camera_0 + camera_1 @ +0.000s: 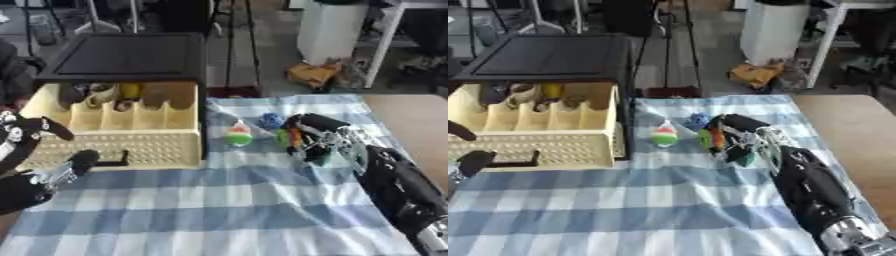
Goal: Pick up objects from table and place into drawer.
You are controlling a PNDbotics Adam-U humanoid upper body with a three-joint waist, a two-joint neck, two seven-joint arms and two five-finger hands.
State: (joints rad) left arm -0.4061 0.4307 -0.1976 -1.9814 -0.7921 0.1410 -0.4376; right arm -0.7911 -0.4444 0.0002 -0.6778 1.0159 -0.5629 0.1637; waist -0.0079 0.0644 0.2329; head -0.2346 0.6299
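The cream drawer [131, 145] stands pulled out from under a black-topped cabinet [127, 55], with several objects along its back. My right hand [325, 140] lies on the checked cloth to the drawer's right. Its fingers are curled round a green and orange toy [710, 139]. A small white, green and red toy [238, 134] sits just left of that hand, and a blue thing [271, 120] lies behind it. My left hand [35, 172] shows at the lower left, fingers spread, one fingertip [84, 158] close to the drawer's black handle [115, 161].
A blue and white checked cloth [227, 210] covers the table, with bare wood [416, 120] at the right. Beyond the far edge are a white bin [331, 30], a yellow thing [311, 74] on the floor and stand legs.
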